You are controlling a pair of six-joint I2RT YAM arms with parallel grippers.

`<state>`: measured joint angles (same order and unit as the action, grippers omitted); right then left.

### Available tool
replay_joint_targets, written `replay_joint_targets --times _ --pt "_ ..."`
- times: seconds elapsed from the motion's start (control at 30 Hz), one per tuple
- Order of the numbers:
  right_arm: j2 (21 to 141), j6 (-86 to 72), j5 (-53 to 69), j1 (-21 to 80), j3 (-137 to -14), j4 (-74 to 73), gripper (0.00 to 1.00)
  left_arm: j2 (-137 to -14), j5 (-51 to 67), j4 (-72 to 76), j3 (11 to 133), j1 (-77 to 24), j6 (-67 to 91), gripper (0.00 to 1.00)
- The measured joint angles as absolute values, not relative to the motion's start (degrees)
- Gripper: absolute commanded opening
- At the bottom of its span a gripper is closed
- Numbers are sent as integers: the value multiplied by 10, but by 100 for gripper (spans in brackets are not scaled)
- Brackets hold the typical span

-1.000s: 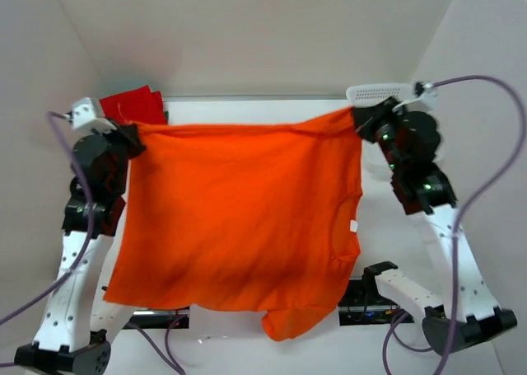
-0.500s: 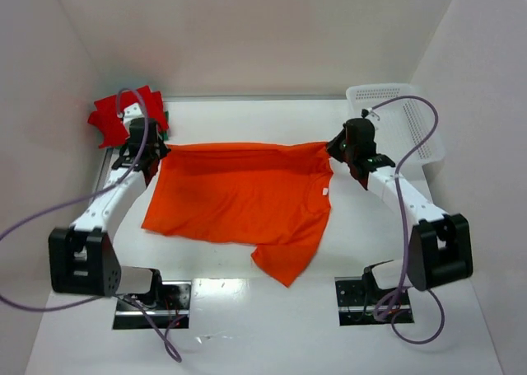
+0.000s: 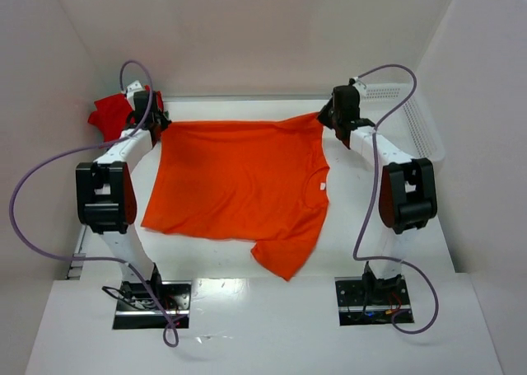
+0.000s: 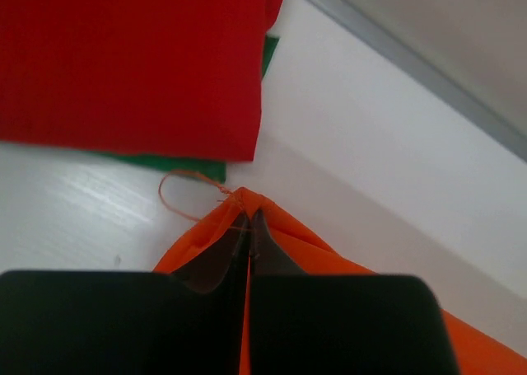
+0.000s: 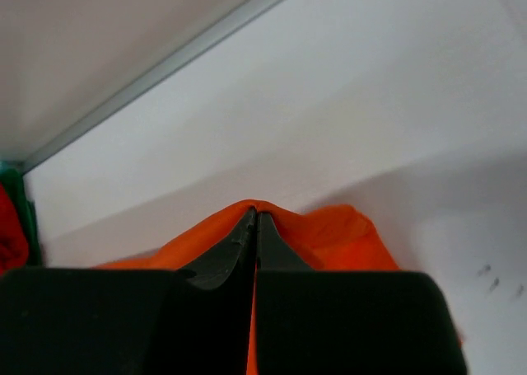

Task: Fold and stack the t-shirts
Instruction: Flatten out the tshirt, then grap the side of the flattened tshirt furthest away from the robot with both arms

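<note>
An orange t-shirt (image 3: 239, 185) lies spread on the white table, collar toward the right, one sleeve trailing at the near right. My left gripper (image 3: 156, 124) is shut on its far left corner (image 4: 247, 206). My right gripper (image 3: 327, 115) is shut on its far right corner (image 5: 259, 206). A folded red t-shirt (image 3: 111, 114) lies at the far left corner of the table, with a green one under it (image 4: 185, 167); it fills the upper left of the left wrist view (image 4: 132, 62).
A white perforated basket (image 3: 412, 124) stands at the far right. White walls close the table on three sides. The arms' cables loop over both sides of the table.
Both grippers have carried the shirt's top edge down and away to the far side of the table. The shirt went from hanging in the air to lying flat.
</note>
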<state>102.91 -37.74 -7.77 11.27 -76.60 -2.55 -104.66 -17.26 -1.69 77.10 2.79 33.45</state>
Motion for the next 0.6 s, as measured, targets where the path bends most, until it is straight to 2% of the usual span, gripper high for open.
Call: replay_joint_targets --times 0.3,0.6 --pt "1125 -364 -65 98 -886 -27 0 -1162 -105 5 897 59 330 0" --pt "1146 -381 -2 97 -887 -30 0 -1182 -99 -3 898 67 324 0"
